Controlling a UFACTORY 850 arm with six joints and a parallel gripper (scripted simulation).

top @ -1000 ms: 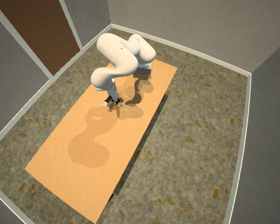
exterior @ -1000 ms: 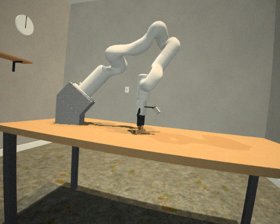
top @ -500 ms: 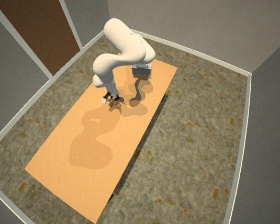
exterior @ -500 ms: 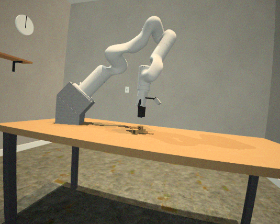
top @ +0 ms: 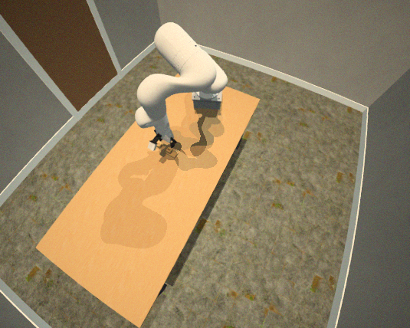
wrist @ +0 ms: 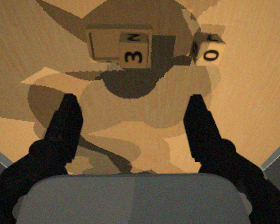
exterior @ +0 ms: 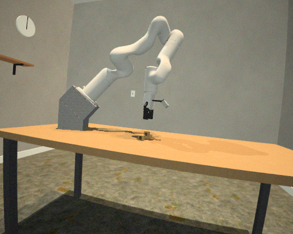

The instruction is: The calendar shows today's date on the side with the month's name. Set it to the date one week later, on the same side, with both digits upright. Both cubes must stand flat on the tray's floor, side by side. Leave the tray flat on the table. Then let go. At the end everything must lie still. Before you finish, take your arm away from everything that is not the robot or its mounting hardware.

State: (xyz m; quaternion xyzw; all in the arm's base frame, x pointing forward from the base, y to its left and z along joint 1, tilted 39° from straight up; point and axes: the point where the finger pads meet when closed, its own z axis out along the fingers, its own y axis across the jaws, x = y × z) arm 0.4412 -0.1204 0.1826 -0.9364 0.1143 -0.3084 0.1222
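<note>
My gripper is wide open and empty, raised above the table. In the wrist view the small wooden tray lies beyond the fingertips. One cube stands in its right half, with a sideways 3 on top and a 2 on the side at the image top. The exterior view shows a round digit on it, 0 or 9. The other cube is on the table to the right of the tray, apart from it, with a 0 on top and an 8 towards the exterior camera. The month's name is not readable.
The wooden table carries the arm's base at one end. Shadows of the arm fall over the tray and the tabletop. The tray's left half holds no cube. A wall shelf is far behind the base.
</note>
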